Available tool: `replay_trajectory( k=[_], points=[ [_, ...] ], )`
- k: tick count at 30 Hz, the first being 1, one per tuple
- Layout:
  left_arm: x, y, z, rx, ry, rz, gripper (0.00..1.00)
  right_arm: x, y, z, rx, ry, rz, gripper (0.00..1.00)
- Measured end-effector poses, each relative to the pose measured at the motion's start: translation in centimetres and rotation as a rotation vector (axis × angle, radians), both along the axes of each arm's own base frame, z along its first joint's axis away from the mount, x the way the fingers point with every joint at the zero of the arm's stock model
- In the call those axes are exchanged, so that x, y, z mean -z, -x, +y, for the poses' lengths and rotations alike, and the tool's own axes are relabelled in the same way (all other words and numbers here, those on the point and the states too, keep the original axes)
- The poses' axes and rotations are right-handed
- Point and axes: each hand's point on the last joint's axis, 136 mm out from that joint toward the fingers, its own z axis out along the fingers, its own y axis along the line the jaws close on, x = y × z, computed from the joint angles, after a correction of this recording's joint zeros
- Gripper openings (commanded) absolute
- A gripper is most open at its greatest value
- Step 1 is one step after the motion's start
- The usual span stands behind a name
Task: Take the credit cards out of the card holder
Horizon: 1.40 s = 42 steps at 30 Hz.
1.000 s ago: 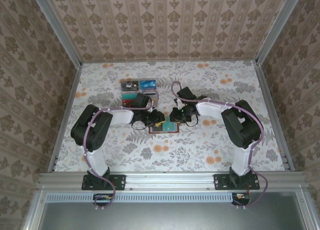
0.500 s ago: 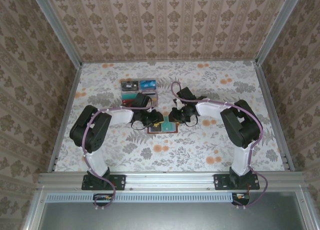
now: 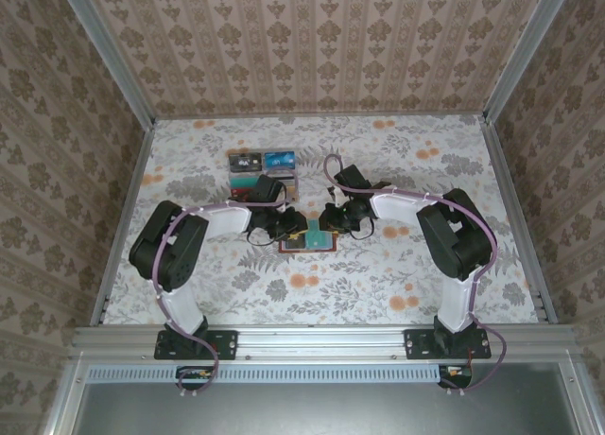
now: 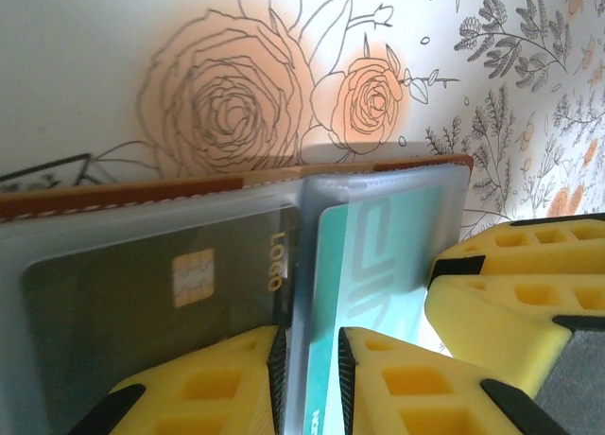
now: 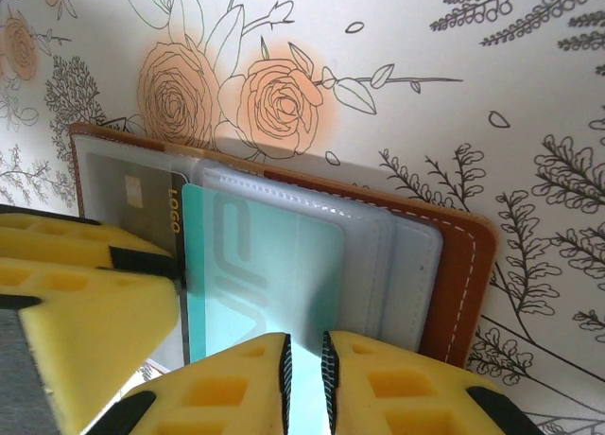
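The brown card holder (image 3: 307, 245) lies open on the table between both arms. In the left wrist view its clear pockets hold a dark grey credit card (image 4: 142, 303) with a chip, and beside it a teal credit card (image 4: 378, 265). My left gripper (image 4: 312, 378) is closing on the holder's clear pocket leaf at the fold, right by the teal card's edge. My right gripper (image 5: 304, 383) is shut on the back end of the teal card (image 5: 255, 274), which lies over the blue-grey pockets of the holder (image 5: 463, 284). The two grippers nearly touch.
A clear plastic tray (image 3: 265, 175) with cards in its compartments stands just behind the left gripper (image 3: 295, 229). Patterned walls close off the table at the back and sides. The right gripper (image 3: 331, 222) sits opposite the left one over the holder.
The left arm's elbow has sunk slightly toward the near left. Both grippers stay at the card holder, and the left jaws have narrowed a little.
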Motion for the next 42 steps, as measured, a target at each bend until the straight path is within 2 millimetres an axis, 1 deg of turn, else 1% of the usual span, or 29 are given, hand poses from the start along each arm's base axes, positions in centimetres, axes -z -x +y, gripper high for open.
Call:
replay_trajectory(
  k=[6, 12, 17, 21, 24, 29, 31, 35, 42],
  points=[
    [0.3, 0.0, -0.5, 0.012, 0.023, 0.011, 0.24, 0.0, 0.0, 0.0, -0.001, -0.002, 0.001, 0.22],
    [0.1, -0.1, -0.8, 0.015, 0.045, 0.006, 0.20, 0.0, 0.0, 0.0, -0.001, -0.001, 0.001, 0.22],
    [-0.3, -0.1, -1.0, 0.014, 0.132, 0.005, 0.18, 0.1, 0.1, -0.1, 0.001, 0.004, 0.004, 0.22],
    [-0.5, 0.0, -1.1, 0.015, 0.178, 0.009, 0.13, 0.1, 0.0, -0.3, 0.005, 0.013, 0.002, 0.22],
    [-0.9, -0.2, -1.2, 0.011, 0.212, 0.005, 0.11, 0.2, -0.1, -0.4, 0.009, 0.020, -0.001, 0.22],
    [-1.4, -0.4, -1.2, 0.009, 0.258, -0.001, 0.03, 0.3, -0.2, -0.5, 0.014, 0.030, -0.006, 0.22],
    [-1.4, -0.3, -1.1, 0.009, 0.266, -0.001, 0.01, 0.3, -0.2, -0.6, 0.015, 0.035, -0.008, 0.22],
    [-1.6, -0.2, -0.8, 0.009, 0.260, -0.004, 0.01, 0.4, -0.3, -0.7, 0.018, 0.040, -0.011, 0.21],
    [-2.6, 0.5, 1.0, 0.011, 0.185, -0.024, 0.01, 0.4, -0.3, -0.7, 0.019, 0.043, -0.012, 0.21]
  ],
)
